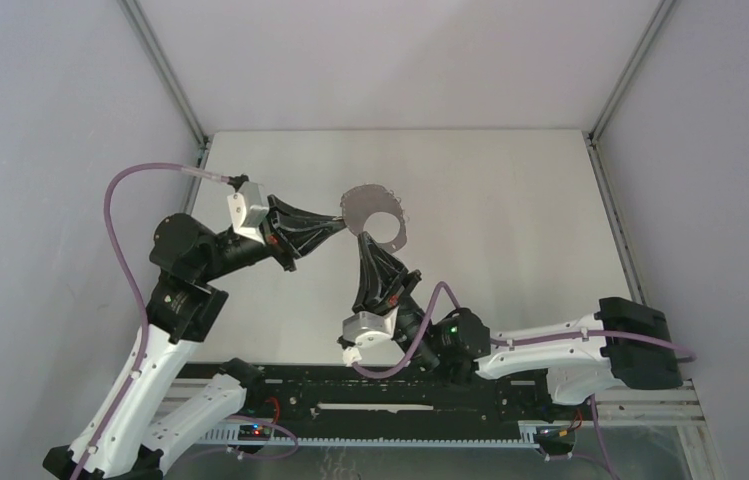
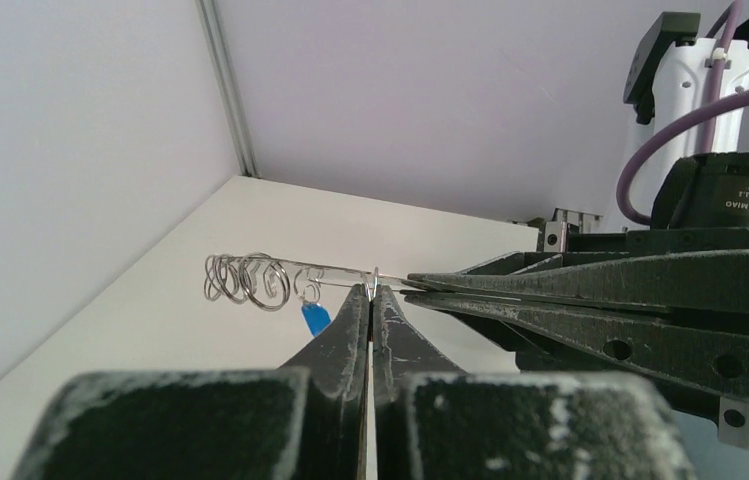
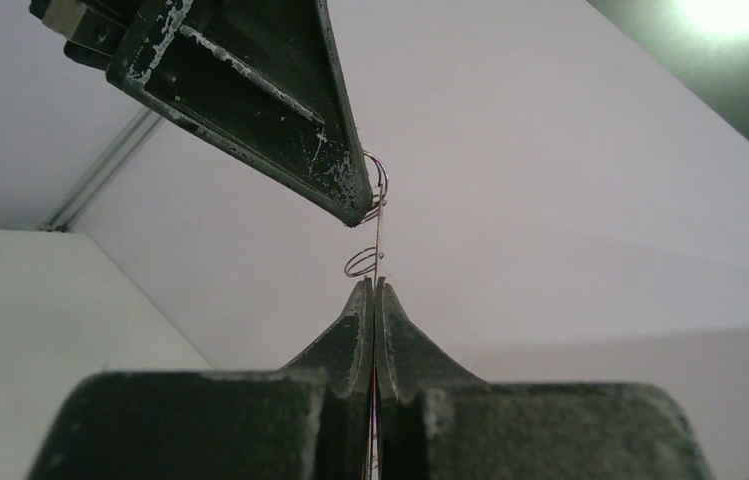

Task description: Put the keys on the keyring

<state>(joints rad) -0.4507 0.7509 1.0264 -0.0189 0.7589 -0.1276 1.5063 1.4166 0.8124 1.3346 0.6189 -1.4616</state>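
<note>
Table [image 1: 510, 200] is seen below, and the thin grey keyring [image 1: 358, 203] is held in the air above it. The left gripper [image 1: 342, 222] is pinched fully closed on the ring's left rim, the right gripper [image 1: 368, 240] likewise on its near rim. The blue key [image 2: 316, 318] is hung from the ring just beside the left fingertips [image 2: 355, 310].

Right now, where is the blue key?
In the left wrist view the blue key hangs just under the keyring, immediately left of the left claw, which pinches the ring; the right claw pinches it from the right.
</note>
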